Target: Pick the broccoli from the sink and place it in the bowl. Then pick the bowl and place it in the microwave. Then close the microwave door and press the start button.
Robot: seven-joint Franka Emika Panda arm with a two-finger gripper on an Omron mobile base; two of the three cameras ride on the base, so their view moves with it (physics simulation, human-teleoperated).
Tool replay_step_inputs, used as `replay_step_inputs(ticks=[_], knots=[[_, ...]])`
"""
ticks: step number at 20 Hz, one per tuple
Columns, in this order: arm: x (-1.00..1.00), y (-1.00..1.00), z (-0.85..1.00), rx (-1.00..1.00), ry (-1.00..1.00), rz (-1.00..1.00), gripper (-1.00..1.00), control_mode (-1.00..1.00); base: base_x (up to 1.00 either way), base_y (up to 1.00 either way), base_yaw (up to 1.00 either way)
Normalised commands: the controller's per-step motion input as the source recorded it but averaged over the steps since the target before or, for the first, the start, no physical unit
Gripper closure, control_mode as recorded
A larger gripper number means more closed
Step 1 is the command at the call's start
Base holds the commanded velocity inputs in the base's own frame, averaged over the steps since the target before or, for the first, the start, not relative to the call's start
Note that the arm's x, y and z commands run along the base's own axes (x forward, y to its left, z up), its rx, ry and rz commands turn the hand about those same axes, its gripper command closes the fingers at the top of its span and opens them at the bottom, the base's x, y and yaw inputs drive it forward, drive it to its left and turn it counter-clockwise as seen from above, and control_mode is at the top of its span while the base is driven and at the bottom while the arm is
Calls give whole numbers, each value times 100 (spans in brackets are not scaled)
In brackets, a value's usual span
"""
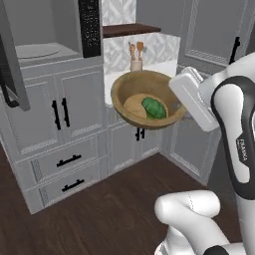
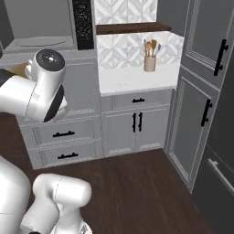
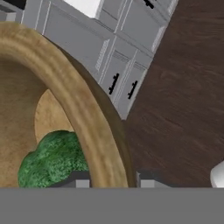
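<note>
Broccoli: the broccoli point(image 1: 154, 108) lies inside the bowl, low on its tilted floor against the wall nearest my end effector; it has slid there, I judge, because the bowl leans.
Bowl: the bowl point(image 1: 130, 87) is off the bench, carried in the air in front of the lower cabinets, its mouth tipped toward the base cameras. The tilt comes from my holding it by one side of the rim, not from beneath.
End effector: my end effector point(image 3: 111, 181) is partly closed across the bowl's thick rim, one fingertip point(image 3: 81, 179) inside beside the broccoli, the other outside the wall. The rim fills the gap, so the jaws stand as far apart as the wood allows.
Microwave: the microwave point(image 1: 45, 50) sits up and to the left of the bowl, cavity open, with its black keypad panel point(image 1: 89, 25) on the side nearest the bowl.
Microwave door: the microwave door point(image 1: 12, 64) is swung wide on the far side of the cavity from the bowl, leaving the opening free for it.
Stage: judging by this, the broccoli step is done and the bowl is on its way to the cavity; door and start button remain.
Risk: with this lean the broccoli could roll out, so I should level the bowl before it enters.
Bench: the white bench point(image 2: 137, 77) behind the bowl carries a utensil holder point(image 2: 149, 61) with wooden spoons.
</note>
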Motion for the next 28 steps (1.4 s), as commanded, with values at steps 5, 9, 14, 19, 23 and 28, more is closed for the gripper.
replay_step_inputs(ticks=[5,9,14,19,23,28], knots=[[0,0,0,0,0,0,100,100,100,-1,55],[0,0,0,0,0,0,100,100,100,-21,38],[0,0,0,0,0,0,100,100,100,-13,24],[0,0,0,0,0,0,100,100,88,-1,13],[0,0,0,0,0,0,100,100,68,0,7],[0,0,0,0,0,0,100,100,7,0,8]])
